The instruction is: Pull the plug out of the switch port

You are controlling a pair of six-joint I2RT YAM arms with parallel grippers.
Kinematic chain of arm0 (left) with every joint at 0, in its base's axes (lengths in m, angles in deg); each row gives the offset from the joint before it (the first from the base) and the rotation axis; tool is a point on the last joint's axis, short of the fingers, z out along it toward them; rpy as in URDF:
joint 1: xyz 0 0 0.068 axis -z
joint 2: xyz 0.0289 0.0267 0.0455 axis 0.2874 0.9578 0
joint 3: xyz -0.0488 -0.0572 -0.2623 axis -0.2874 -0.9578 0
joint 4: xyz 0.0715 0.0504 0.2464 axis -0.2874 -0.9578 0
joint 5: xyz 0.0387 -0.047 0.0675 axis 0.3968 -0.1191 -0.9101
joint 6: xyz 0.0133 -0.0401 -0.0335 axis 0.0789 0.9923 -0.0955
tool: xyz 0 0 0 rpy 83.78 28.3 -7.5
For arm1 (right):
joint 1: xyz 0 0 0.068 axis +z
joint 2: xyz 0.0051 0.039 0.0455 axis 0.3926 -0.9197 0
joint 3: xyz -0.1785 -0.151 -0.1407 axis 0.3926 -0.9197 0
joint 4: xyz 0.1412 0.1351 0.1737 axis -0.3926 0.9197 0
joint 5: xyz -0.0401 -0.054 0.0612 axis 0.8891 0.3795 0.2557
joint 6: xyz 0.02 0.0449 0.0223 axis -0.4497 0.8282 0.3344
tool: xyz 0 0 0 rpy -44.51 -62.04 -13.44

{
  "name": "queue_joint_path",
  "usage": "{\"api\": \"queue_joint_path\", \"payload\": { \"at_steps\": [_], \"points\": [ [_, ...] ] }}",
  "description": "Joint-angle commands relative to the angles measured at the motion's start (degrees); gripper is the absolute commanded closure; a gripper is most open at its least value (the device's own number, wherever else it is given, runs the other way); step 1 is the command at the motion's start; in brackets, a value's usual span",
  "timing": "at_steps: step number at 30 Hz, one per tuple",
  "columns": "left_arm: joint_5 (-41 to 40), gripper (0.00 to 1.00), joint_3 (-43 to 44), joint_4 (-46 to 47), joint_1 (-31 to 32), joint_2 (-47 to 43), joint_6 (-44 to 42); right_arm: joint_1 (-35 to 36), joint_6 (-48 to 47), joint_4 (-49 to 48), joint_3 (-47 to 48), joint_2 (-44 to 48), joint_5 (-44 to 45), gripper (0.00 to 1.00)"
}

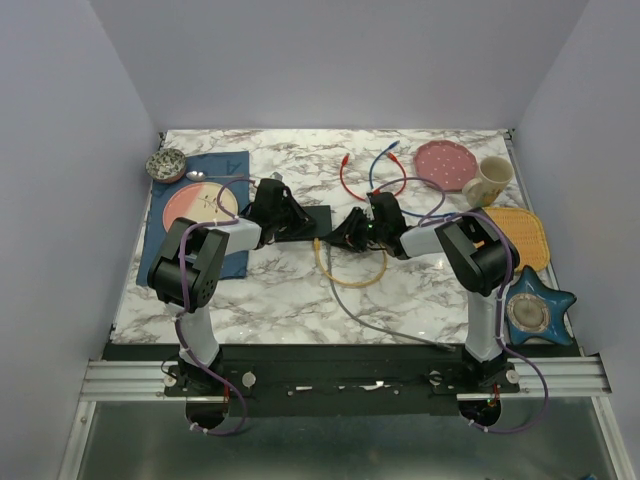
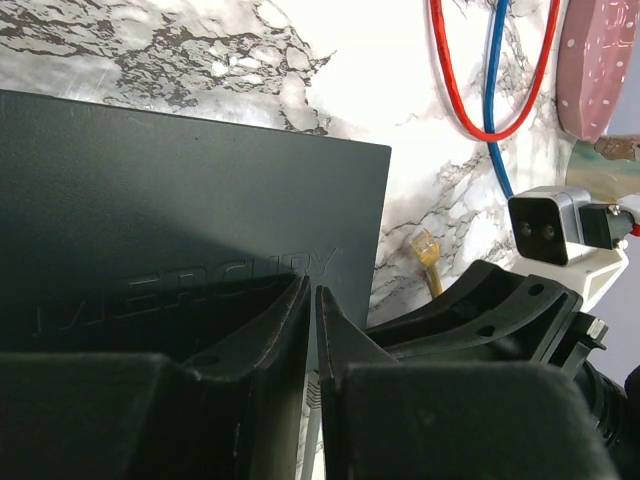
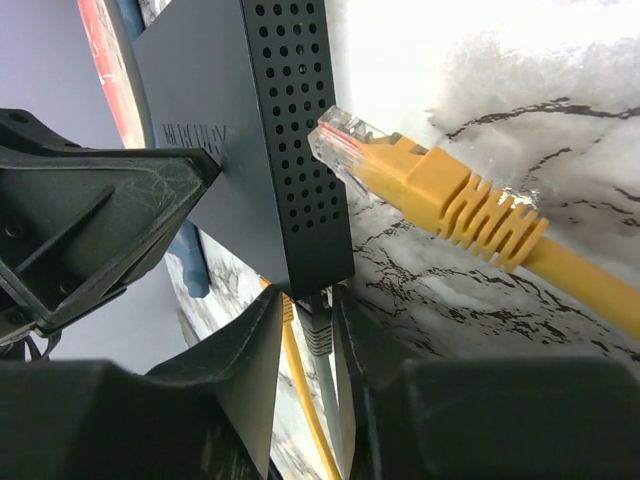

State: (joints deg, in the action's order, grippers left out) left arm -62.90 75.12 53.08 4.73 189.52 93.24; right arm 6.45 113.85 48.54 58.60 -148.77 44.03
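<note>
switch (image 1: 312, 222): flat on the marble table (image 1: 280, 295), between the two grippers, logo face up.
left gripper (image 2: 312, 300): tips down on the switch's top face, at the end of the embossed logo. Jaws nearly together with only a slit, nothing between them. Reads as a hold-down, not a grasp, so the box doesn't follow the pull.
right gripper (image 3: 310, 302): at the switch's corner on the right arm's side, one finger on each side of the grey plug (image 3: 317, 330). Pads are at or just off its sides; can't tell if they bite yet.
grey plug: looks seated in the switch. The port itself is hidden behind the fingers. Its grey cable (image 1: 400, 325) runs away from the switch.
yellow plug (image 3: 400, 165): loose, lying just beside the switch's vented side with contacts exposed, in no port. Not the target, in my read.
step: securing the grip on the grey plug; extraction not done.
next: needs a firm clamp on the plug body, not the cable, then a straight pull away from the switch along the port axis while the left tips press down.
risk: latch tab may not release; the switch could slide or pivot under two small tips; fingers could slip off onto the cable.
</note>
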Motion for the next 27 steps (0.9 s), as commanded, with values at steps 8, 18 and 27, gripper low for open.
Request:
{"api": "queue_joint_path", "payload": {
  "at_steps": [8, 18, 27],
  "points": [
    [0.63, 0.78, -1.89, -2.86, -0.34, -0.9, -0.9, 0.23, 2.21, 0.32, -0.55, -1.2, 2.45, 0.69],
    [0.9, 0.79, -2.42, -2.51, -0.34, -0.72, -0.73, 0.15, 2.48, -2.59, -1.25, -2.08, 0.69, 0.98],
    [5.72, 0.79, -5.84, 2.4, 0.19, -2.3, 3.66, 0.15, -0.5, -1.1, -0.81, -1.99, -1.68, 0.99]
  ]
}}
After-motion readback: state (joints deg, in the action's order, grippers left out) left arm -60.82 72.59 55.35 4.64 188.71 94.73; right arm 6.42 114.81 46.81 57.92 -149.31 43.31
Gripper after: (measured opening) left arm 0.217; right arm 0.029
